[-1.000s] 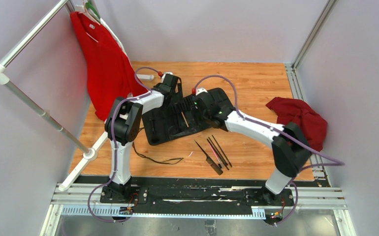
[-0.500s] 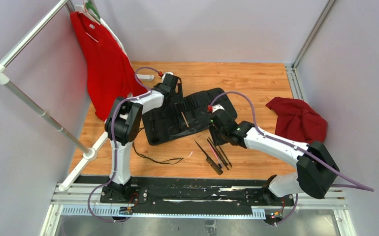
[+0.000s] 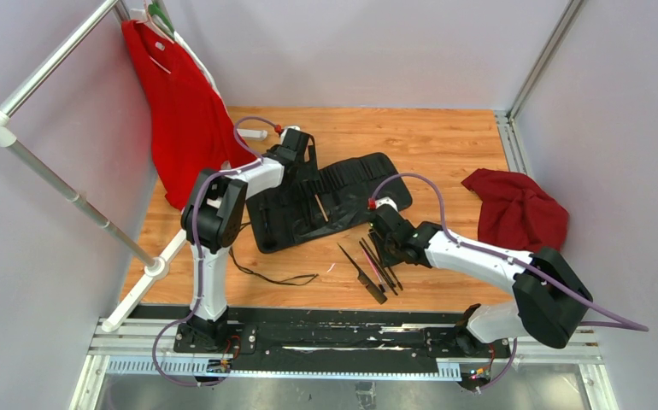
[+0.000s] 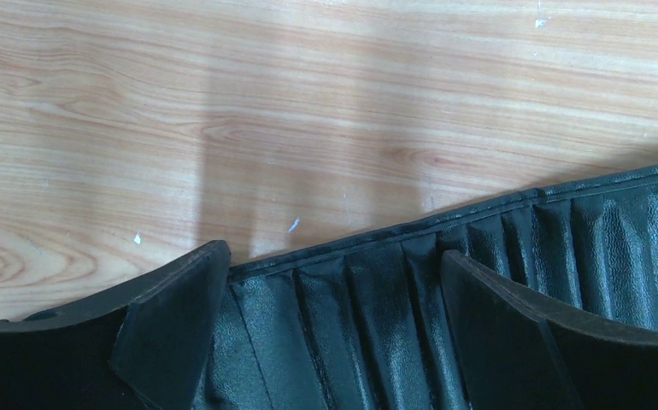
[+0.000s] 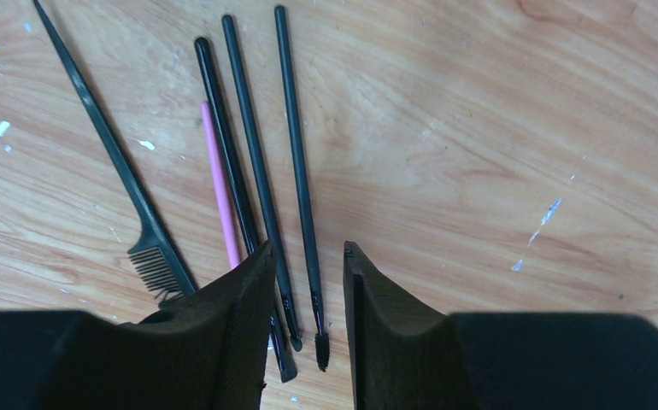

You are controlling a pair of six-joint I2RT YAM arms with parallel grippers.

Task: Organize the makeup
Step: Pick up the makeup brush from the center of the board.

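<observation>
Right wrist: end effector [image 5: 307,256] over brushes [image 5: 255,154]

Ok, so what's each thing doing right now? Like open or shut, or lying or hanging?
Case: unrolled flat.
Brushes: loose on the table, ungripped.
Comb: lying loose beside them.
Left gripper: open, over the case's slots.
Right gripper: open, jaws either side of brush tips.
Red shirt: hanging on the rack.
Dark red cloth: crumpled.
Cord: lying loose.

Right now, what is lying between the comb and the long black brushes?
A thin pink stick lies there, against the nearest black brush. The right wrist view shows it.
</observation>
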